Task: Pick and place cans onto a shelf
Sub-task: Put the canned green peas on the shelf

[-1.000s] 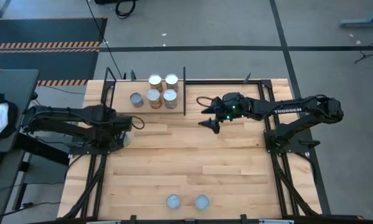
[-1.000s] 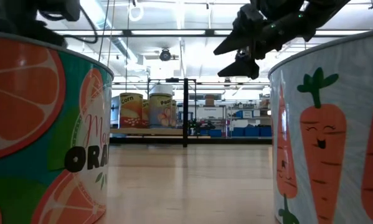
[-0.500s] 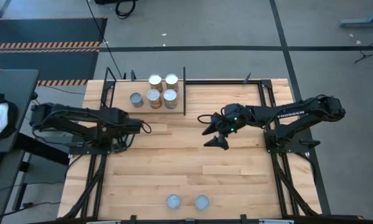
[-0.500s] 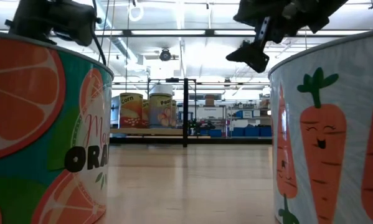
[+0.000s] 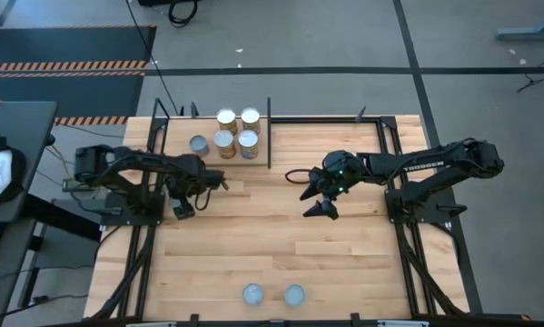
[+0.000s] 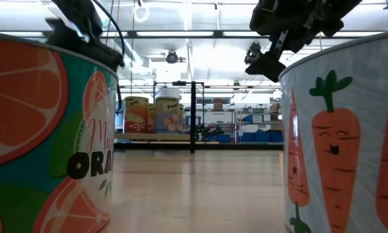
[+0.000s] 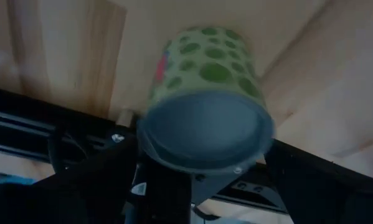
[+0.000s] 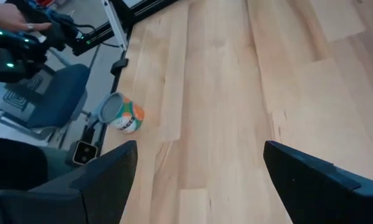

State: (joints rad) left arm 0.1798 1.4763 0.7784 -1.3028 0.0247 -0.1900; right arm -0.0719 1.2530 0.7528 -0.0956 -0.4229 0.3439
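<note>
Cans (image 5: 223,141) were the whole business here, and we counted eight. Five stood on the shelf (image 5: 173,136) at the far left of the table (image 5: 272,245): two at the back, two in front of those, and one (image 5: 199,144) alone just to their left. Two more (image 5: 252,293) stood side by side at the near edge, well apart from both arms. The eighth, a green-dotted can (image 7: 205,81), showed only in the left wrist view, lid towards the camera, at the table's left edge by the black frame.

The left gripper (image 5: 183,202) hung directly over that dotted can; whether it had closed on the can or merely stood round it we could not tell. The right gripper (image 5: 315,203) hovered over bare wood right of centre; its fingers (image 8: 93,180) were spread wide and held nothing.

We judged the step in hand to be the left arm's pick of the dotted can. To do it well, we would have centred the can between the pads and gripped it low enough on its side that it could not tip; then we would have lifted it straight up, clear of the frame, before swinging towards the shelf. The bare board left of the lone can looked the safest landing, since the other four stood close together and a careless approach could knock them. The black posts also wanted a clear berth, so the can should come in from above and stay upright. The right arm would do best by the near pair, keeping out of the left arm's path.
</note>
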